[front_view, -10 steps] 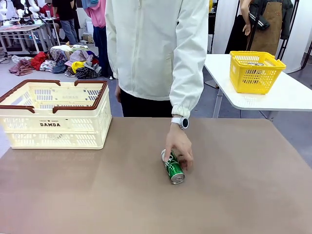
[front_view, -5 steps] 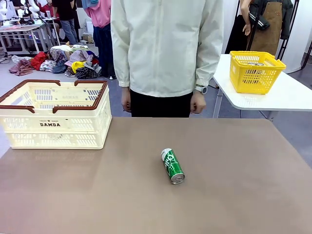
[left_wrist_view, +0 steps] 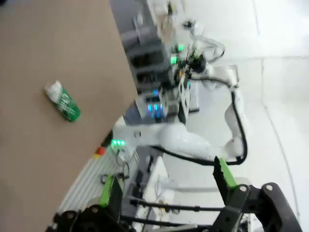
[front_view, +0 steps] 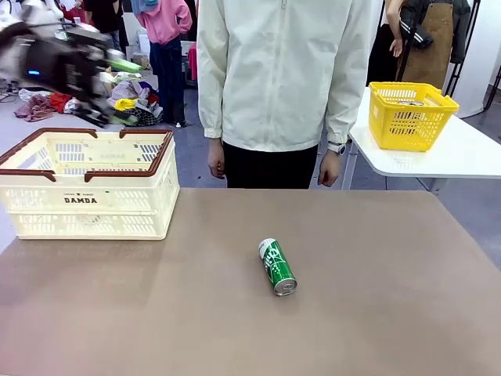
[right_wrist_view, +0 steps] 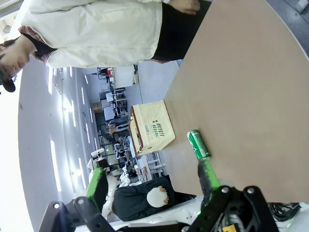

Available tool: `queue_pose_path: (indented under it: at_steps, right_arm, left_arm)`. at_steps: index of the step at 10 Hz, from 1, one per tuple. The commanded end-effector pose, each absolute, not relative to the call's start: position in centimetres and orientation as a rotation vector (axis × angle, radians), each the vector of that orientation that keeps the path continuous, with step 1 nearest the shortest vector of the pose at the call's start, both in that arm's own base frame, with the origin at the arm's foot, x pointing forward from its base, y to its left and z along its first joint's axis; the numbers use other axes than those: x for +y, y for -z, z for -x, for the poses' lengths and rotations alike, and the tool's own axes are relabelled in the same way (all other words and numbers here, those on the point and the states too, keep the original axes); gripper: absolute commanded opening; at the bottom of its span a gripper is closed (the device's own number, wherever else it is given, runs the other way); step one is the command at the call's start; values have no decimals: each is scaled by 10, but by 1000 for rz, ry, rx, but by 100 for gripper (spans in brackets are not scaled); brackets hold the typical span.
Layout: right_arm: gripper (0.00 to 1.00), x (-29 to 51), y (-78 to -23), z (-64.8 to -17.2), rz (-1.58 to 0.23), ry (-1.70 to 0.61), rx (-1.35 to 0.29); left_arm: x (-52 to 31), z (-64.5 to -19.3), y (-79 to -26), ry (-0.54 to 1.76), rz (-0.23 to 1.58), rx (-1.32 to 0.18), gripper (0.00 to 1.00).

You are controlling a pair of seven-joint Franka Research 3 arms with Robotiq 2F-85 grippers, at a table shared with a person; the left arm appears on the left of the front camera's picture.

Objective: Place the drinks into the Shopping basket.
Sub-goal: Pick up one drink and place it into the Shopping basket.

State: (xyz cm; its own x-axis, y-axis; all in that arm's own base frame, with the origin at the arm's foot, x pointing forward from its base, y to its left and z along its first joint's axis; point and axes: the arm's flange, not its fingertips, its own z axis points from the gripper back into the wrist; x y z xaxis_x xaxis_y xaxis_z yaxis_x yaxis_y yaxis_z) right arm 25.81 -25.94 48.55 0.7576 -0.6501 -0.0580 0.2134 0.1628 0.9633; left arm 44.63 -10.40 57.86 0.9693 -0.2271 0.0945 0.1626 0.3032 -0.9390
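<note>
Brings left gripper (front_view: 117, 90) in at ten o'clock, person's hand (front_view: 327, 169) off drink (front_view: 277, 267); holds it and right gripper (right_wrist_view: 153, 183) spread; risks rolling that sideways drink.

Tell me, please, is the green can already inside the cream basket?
No, the green can lies on its side on the table, well apart from the cream basket.

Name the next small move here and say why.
Likely swing the left pincer, open and empty, down toward the green drink can: it lies on its side on the table, untouched; the person stands back from it, and the Shopping basket waits at the left end.
</note>
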Motion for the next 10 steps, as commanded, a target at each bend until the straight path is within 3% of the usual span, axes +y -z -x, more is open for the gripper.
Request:
queue_pose_path:
  at_steps: [1,4,6,10]
  right_arm:
    - [100,-261,-487,-258,-1267,614,-428]
    - [100,-261,-487,-258,-1267,614,-428]
    - [100,-261,-487,-258,-1267,614,-428]
    - [100,-261,-487,-258,-1267,614,-428]
  left_arm:
    - [-157,-463,-558,292,1120,247,100]
    - [-223,-451,-486,287,992,531,100]
    - [-238,-443,-488,305,1051,452,100]
    - [-238,-443,-488,305,1051,452,100]
